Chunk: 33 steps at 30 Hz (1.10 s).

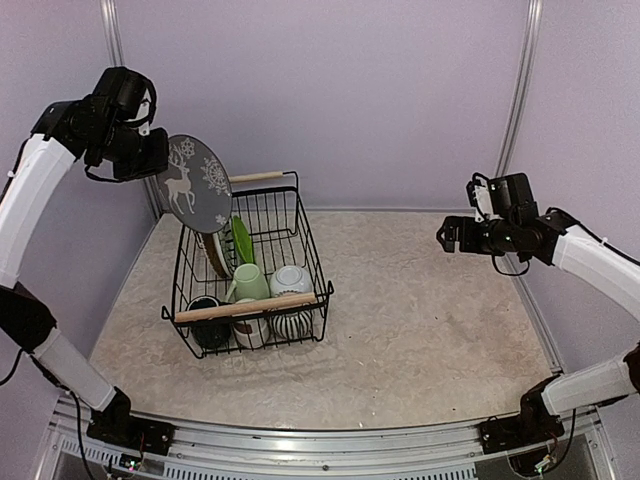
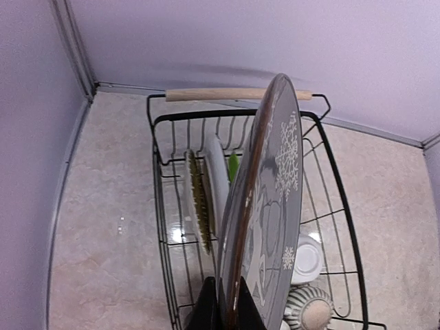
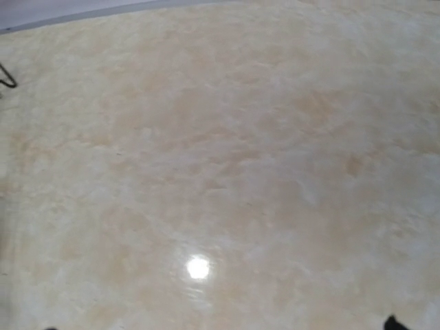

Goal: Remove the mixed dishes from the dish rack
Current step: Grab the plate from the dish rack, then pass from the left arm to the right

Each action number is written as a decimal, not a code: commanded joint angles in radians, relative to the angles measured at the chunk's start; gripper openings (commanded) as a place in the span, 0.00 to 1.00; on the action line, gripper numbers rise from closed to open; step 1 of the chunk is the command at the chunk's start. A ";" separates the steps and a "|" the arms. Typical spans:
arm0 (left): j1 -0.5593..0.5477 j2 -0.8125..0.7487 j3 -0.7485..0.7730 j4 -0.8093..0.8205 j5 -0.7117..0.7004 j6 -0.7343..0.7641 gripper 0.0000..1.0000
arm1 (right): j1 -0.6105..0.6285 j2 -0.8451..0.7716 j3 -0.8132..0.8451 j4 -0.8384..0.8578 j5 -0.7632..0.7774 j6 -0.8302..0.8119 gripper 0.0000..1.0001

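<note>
Seen from above, the left gripper (image 1: 157, 165) is clamped on the edge of a grey plate (image 1: 195, 185) printed with a white reindeer and snowflakes. It holds the plate upright in the air over the far left corner of the rack (image 1: 314, 240). The rack sits on the table (image 1: 430, 330). Inside it, a striped plate (image 1: 212, 252) and a lime-green plate (image 1: 241, 240) stand on edge at the far left. A pale green mug (image 1: 250, 282) and a white bowl (image 1: 291, 279) lie just behind the rack's near wooden handle (image 1: 245, 307). A dark mug (image 1: 208, 322) and a striped mug (image 1: 293, 325) sit at the rack's near end. The right gripper (image 1: 447, 235) hangs in the air well to the right of the rack, holding nothing.

The left wrist camera looks down along the grey plate, with a dark finger (image 2: 206, 313) pressed against each side of its lower edge. The rack lies below the plate, with the striped and green plates leaning in its slots.

The right wrist camera shows mostly bare table. One dark fingertip (image 3: 392, 321) shows at the bottom right corner and nothing at the bottom centre, so the jaws stand apart.
</note>
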 commanded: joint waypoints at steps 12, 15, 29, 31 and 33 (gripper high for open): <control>0.156 -0.104 -0.376 0.815 0.913 -0.345 0.00 | 0.131 0.212 0.212 0.331 -0.397 0.192 1.00; 0.152 -0.083 -0.435 0.932 0.980 -0.411 0.00 | 0.153 0.272 0.261 0.436 -0.482 0.265 0.99; 0.036 0.020 -0.489 1.046 1.006 -0.389 0.00 | 0.199 0.436 0.340 0.697 -0.661 0.505 0.87; 0.027 0.031 -0.490 1.052 1.010 -0.384 0.00 | 0.202 0.440 0.322 0.728 -0.666 0.531 0.86; 0.019 0.039 -0.493 1.068 1.021 -0.384 0.00 | 0.203 0.446 0.304 0.767 -0.678 0.561 0.81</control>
